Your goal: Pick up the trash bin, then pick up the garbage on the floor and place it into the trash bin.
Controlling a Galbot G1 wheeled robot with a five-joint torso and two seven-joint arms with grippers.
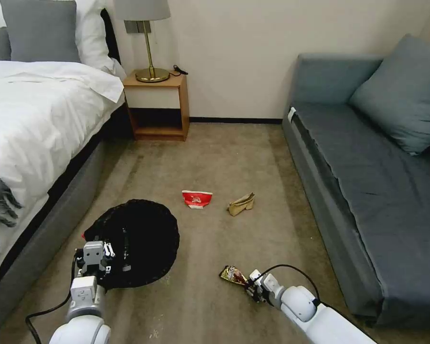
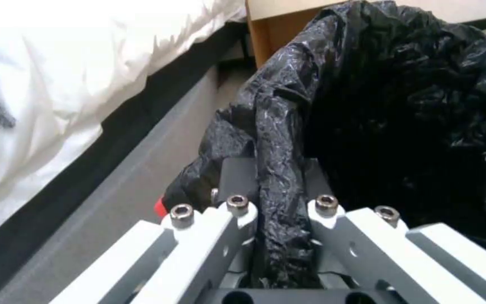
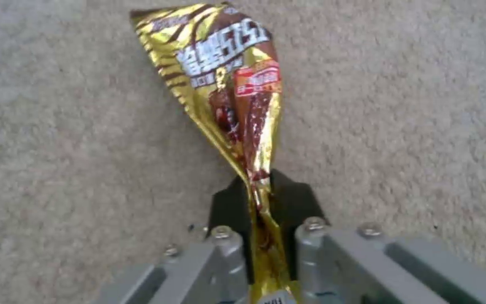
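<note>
L gripper (image 2: 276,202) pinched the bin (image 1: 134,243) rim w/ bag; R gripper (image 3: 260,211) held the wrapper (image 3: 226,84), sticking out ahead of it, above carpet (image 3: 57,126).

Head cam sat high, looked fwd and down over the carpet (image 1: 215,157) between bed (image 1: 33,119) and sofa (image 1: 368,181), w/ both arms at the bottom edge. Left wrist cam looked along the left gripper (image 2: 279,190), v. close on the trash bin (image 2: 400,105) rim, bed beyond. Right wrist cam faced the carpet, close on the right gripper (image 3: 260,198) and snack wrapper (image 3: 226,71). Head view shared bin, wrapper and both grippers w/ the wrist cams.
</note>
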